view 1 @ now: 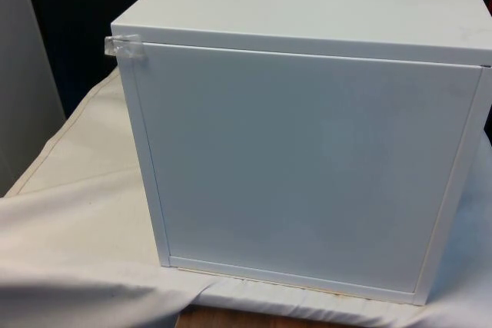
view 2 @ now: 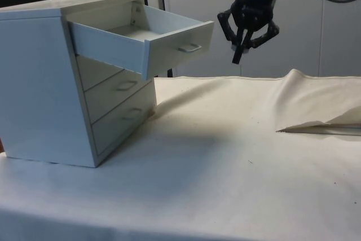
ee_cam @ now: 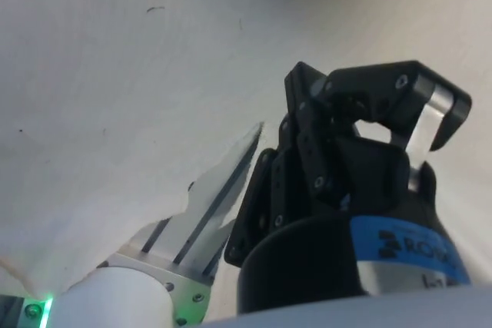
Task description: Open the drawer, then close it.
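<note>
Beside the chest (view 2: 51, 83), the top drawer (view 2: 144, 40) is standing open; the claw (view 2: 240, 55) is hanging closed and empty.

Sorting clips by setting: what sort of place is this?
Probably a robot lab test bench: a white chest of drawers stands on a table under a white cloth, its top drawer pulled open, the gripper hanging nearby.

The bench (view 2: 237, 156) before me lies under a white cloth (view 2: 225, 128), creased into a raised fold (view 2: 316, 125) in the side view. In the front view, clear tape (view 1: 123, 45) clings near a corner, and bare wood (view 1: 231, 319) peeks below the cloth's edge.
</note>
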